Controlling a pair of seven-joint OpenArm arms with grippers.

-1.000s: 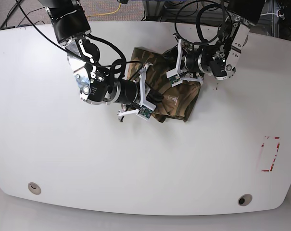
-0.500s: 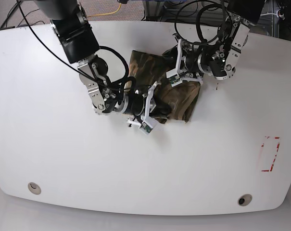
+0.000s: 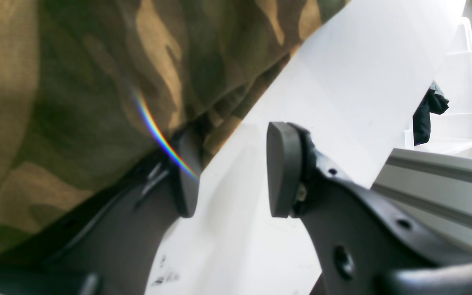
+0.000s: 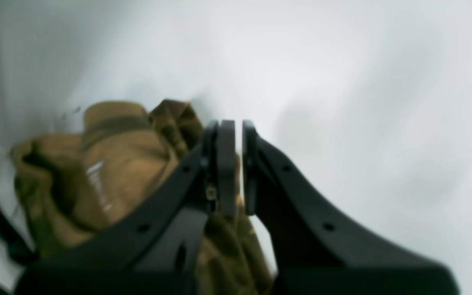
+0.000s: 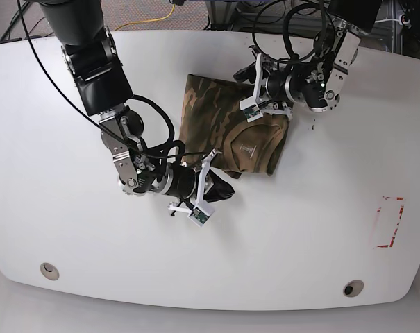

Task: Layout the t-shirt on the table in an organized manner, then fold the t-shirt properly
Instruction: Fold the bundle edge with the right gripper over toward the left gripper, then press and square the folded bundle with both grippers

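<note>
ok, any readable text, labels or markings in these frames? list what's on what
Neck label print inside the t-shirt: pale marks, too small in the base view and blurred in the right wrist view; unreadable.
Red rectangular outline on the table: a mark only, no letters or numbers.
Dark specks on the table by the left claw: smudges, not legible as text.
Nothing else readable.
</note>
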